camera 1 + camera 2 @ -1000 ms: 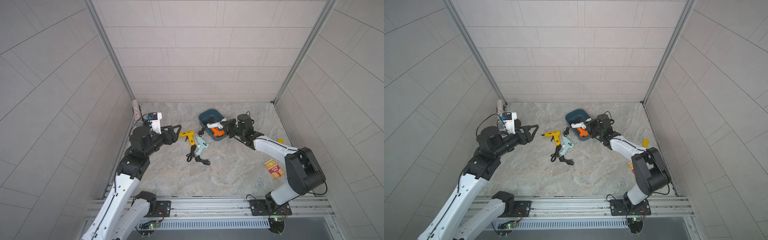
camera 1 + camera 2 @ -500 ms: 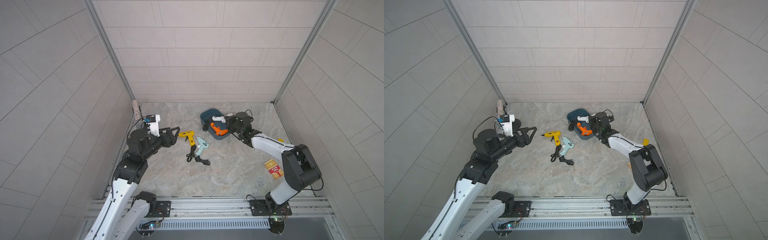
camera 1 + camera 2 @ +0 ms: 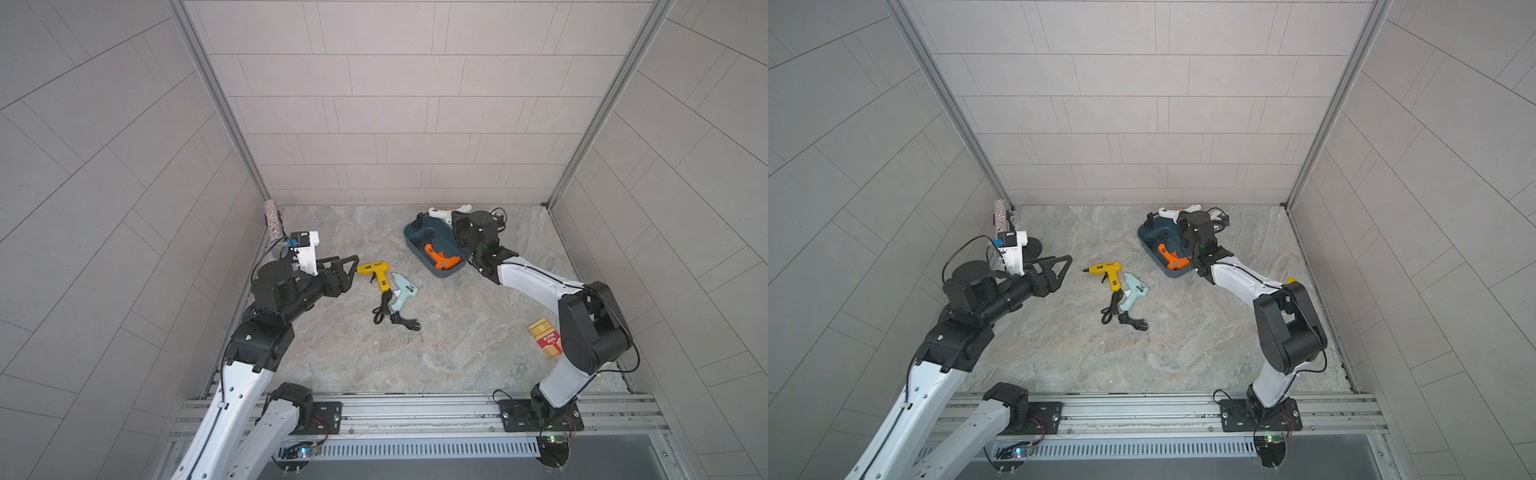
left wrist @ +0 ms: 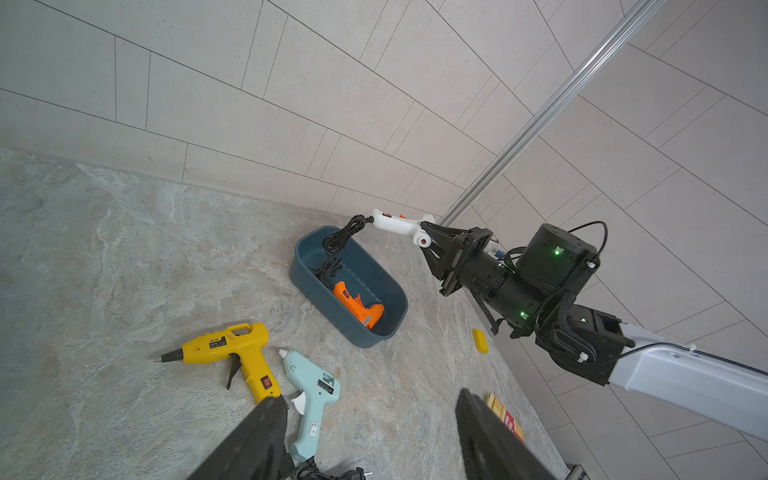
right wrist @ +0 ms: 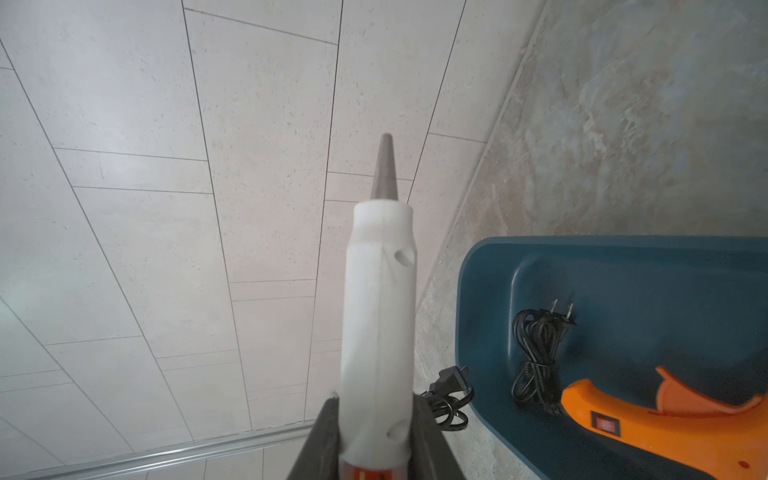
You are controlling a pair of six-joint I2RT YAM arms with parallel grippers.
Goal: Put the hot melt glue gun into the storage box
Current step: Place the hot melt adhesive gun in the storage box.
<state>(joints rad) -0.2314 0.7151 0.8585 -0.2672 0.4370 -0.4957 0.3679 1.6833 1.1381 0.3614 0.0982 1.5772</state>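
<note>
Looking across the marble tabletop (image 3: 457, 357), you had both arms reaching in from the near rail. Your left gripper (image 4: 370, 397) hung above the table with its jaws standing well apart and nothing between them, aimed toward the middle of the scene. Your right gripper (image 4: 432, 239) was out at the far side, clamped on the body of the white glue gun (image 4: 395, 223). That gun was off the table, held over the far end of the storage box (image 4: 332, 320), close to the back wall.

In the right wrist view the two fingers (image 5: 436, 453) pressed on either side of the gun, its nozzle toward the wall. Its bundled black cord (image 4: 340, 235) hung from the handle end down at the box's far end; you could not tell whether it touched anything.

The box sat on the table right of centre in both top views. It already held an orange glue gun (image 3: 441, 260) and a coiled cord (image 5: 536, 357).

Between the left gripper and the box, a yellow glue gun (image 3: 375, 272) and a pale blue glue gun (image 3: 401, 291) lay just beside each other.

A red and yellow packet (image 3: 545, 343) lay near the right arm's elbow. A small yellow block (image 4: 481, 340) lay on the table on the right arm's side of the box.
</note>
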